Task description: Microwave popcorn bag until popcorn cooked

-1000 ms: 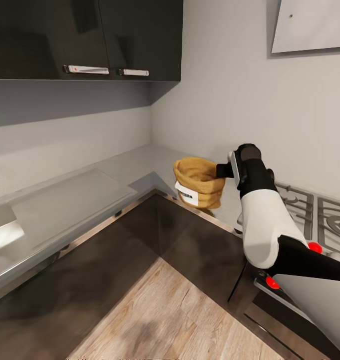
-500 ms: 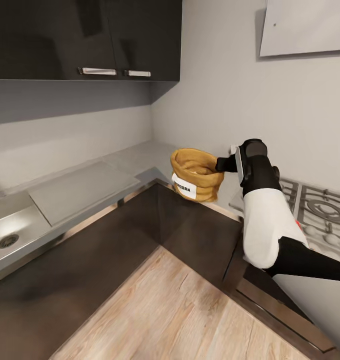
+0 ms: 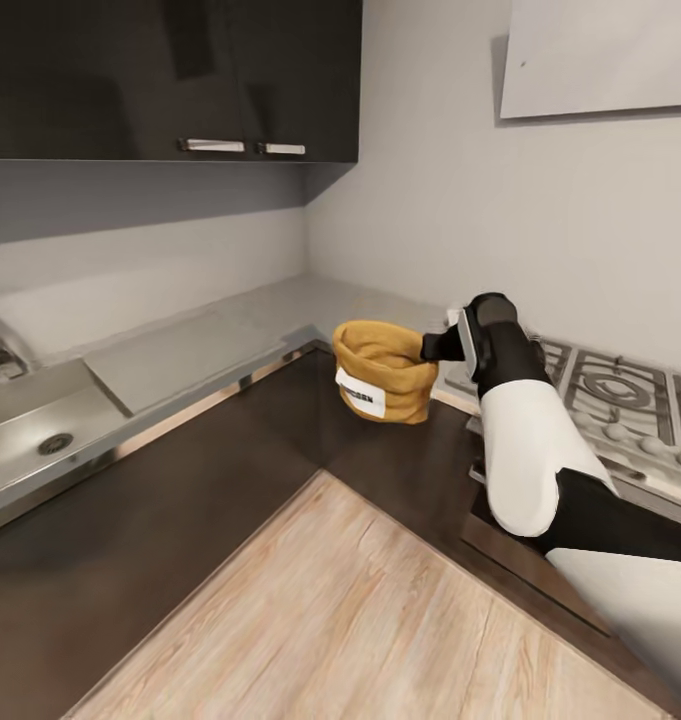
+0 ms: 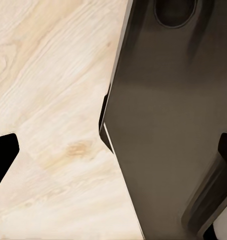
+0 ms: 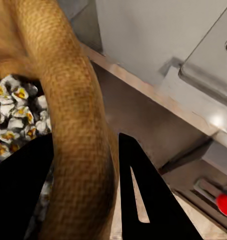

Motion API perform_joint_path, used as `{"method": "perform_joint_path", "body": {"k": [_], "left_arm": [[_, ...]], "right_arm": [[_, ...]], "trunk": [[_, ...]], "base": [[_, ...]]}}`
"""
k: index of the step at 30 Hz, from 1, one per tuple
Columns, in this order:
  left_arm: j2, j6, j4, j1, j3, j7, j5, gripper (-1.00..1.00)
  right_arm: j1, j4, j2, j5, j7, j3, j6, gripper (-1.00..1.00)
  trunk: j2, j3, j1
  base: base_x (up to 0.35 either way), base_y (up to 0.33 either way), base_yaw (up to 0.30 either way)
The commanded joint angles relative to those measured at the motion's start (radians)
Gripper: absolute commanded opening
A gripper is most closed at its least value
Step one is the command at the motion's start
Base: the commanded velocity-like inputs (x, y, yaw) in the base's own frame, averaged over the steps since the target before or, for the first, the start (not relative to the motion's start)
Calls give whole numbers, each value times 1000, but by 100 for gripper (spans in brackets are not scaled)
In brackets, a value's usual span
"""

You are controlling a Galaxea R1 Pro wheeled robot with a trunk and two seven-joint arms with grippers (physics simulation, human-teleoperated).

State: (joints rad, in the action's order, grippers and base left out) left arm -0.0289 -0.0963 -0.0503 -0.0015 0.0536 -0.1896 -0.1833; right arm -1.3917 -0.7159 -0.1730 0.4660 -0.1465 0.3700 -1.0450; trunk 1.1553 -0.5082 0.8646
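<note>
Beyond countertop [image 3: 280, 318] edge, off it since a second ago: popcorn bag [image 3: 382, 371], rim pinched by right gripper [image 3: 435, 346]; popcorn [image 5: 13, 117] inside. Left gripper [image 4: 113, 145] fingers wide.

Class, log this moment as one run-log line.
right hand: shut on popcorn bag rim | bag: lifted off countertop | popcorn: inside | left hand: open
</note>
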Motion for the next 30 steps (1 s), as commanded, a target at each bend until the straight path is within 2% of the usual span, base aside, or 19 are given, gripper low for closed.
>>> {"method": "perform_joint_path", "body": {"k": [1,4,8,10,12,14,17,21,30], "left_arm": [[0,-3,0,0,5,-1,-4,100],[1,-3,0,0,5,-1,-4,100],[1,-3,0,0,5,-1,-4,100],[1,-3,0,0,5,-1,-4,100],[1,-3,-1,0,5,-1,-4,100],[1,-3,0,0,5,-1,-4,100],[1,-3,0,0,5,-1,-4,100],[1,-3,-1,0,5,-1,-4,100],[1,-3,-2,0,5,-1,-4,100]], "right_arm": [[-1,12,-2,11,-8,6,-2,-100],[2,20,-2,11,-8,9,-2,-100],[89,21,-2,10,-8,15,-2,-100],[118,21,-2,-27,-18,16,-2,-100],[141,20,-2,-91,-32,18,-2,-100],[171,18,-2,-109,-32,19,-2,-100],[197,18,-2,-112,-31,21,3,-100],[243,18,-2,-109,-20,21,90,-100],[244,15,-2,-104,-22,21,93,-100]], "trunk": [[1,-1,-1],[1,-1,-1],[1,-1,-1],[1,-1,-1],[1,0,-1],[1,2,-1],[1,6,-1],[1,13,-1],[1,27,-1]], "base": [[-345,0,0],[-337,0,0],[-197,0,0],[-17,0,0],[-4,0,0],[-1,0,0],[0,0,0],[0,0,0],[0,0,0]]}}
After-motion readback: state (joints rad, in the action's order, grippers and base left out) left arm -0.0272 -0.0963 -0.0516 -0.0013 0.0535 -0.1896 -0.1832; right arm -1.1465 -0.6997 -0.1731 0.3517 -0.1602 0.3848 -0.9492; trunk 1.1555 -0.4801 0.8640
